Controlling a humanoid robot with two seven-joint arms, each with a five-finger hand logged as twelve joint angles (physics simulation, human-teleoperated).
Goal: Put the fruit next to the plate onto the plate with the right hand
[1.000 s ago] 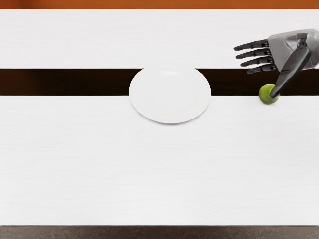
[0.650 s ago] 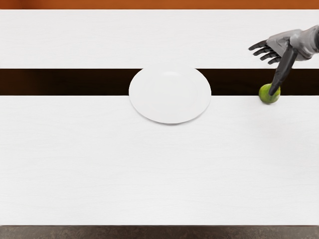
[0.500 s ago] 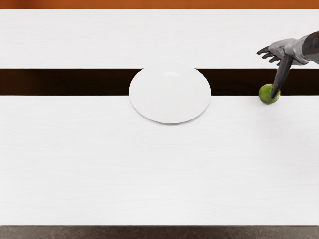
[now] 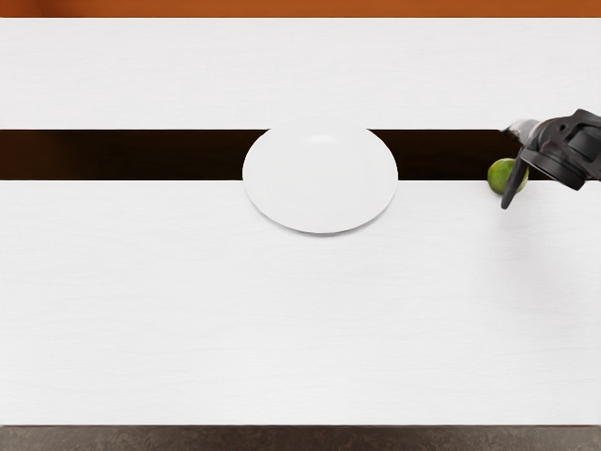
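My right hand is in at the bench's right edge, up against the green fruit and covering its right side, grip state can't be told from here; fruit sits on the bench by the dark gap, well right of the white plate, not on it.

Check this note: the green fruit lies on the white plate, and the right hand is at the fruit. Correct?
Not quite. The head view shows the green fruit lying on the table, to the right of the white plate and apart from it, not on it. The right hand is at the fruit, as noted.
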